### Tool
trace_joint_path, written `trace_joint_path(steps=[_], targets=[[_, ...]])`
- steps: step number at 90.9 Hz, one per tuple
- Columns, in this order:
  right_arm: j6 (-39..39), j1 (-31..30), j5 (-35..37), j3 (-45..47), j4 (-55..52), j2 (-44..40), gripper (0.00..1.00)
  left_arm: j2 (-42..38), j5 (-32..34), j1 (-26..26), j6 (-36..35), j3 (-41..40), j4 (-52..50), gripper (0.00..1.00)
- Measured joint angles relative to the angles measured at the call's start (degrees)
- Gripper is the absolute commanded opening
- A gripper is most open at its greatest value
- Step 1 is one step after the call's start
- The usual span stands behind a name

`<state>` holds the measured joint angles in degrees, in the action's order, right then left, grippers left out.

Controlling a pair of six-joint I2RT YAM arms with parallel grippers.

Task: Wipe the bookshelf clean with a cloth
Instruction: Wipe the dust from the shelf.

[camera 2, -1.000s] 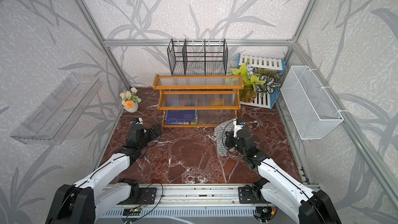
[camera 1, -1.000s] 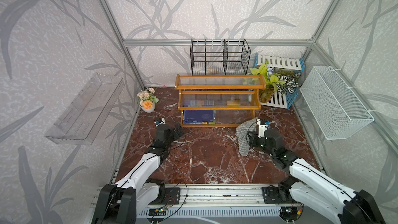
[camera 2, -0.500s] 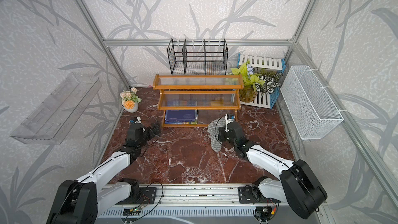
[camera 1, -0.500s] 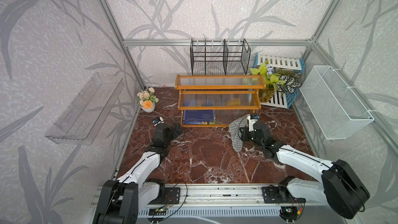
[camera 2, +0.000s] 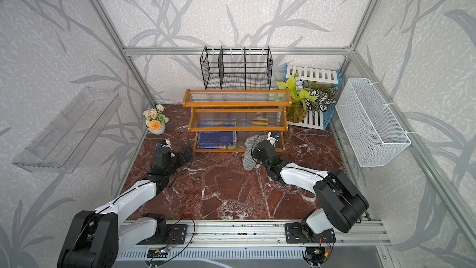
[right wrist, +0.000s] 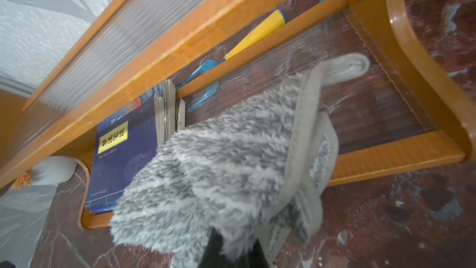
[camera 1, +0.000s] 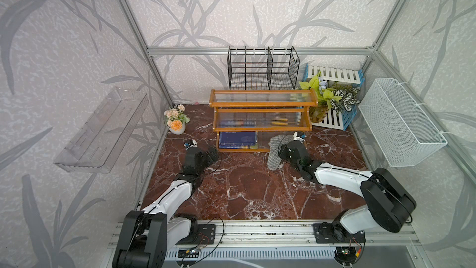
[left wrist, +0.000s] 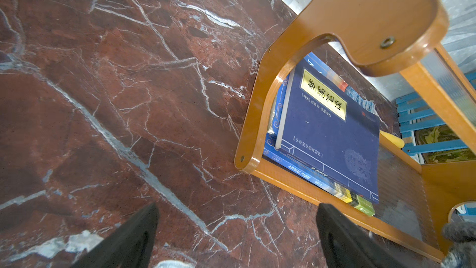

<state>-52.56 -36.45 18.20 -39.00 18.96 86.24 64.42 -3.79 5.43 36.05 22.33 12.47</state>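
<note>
Now right gripper pinches limp fuzzy grey cloth by bunched edge, 5 o'clock of orange-brown wooden bookshelf; left gripper spread.

Fluffy cloth, glossy wooden bookshelf

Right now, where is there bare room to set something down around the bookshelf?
The middle of the marble floor, in front of the bookshelf, is bare. The bottom board is free from the books to its right end, with the cloth hanging in front. Crowded: the back right corner, plant and crate.
</note>
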Motion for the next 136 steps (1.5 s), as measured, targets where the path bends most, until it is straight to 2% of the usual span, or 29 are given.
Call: trace_joint_path(steps=[22,45,81,103,136], targets=[[-11.21,0.00,2.62,-1.64,4.52,6.05,0.00,1.27,-3.61,-0.26,-0.15,0.02,0.02,1.00],[-20.11,0.09,4.57,-2.34,14.88,14.71,0.00,1.97,-6.93,-0.24,-0.33,0.02,0.00,1.00],[-24.37,1.27,3.41,-6.56,32.57,29.92,0.00,0.52,-7.89,-0.26,-0.48,0.02,-0.02,1.00],[-26.64,1.36,3.69,-8.57,34.10,32.20,0.13,-0.26,-7.91,-0.26,-0.48,0.02,-0.04,1.00],[-33.40,3.02,4.61,-10.58,32.79,33.53,0.11,-0.35,-7.82,-0.26,-0.48,0.02,-0.24,1.00]])
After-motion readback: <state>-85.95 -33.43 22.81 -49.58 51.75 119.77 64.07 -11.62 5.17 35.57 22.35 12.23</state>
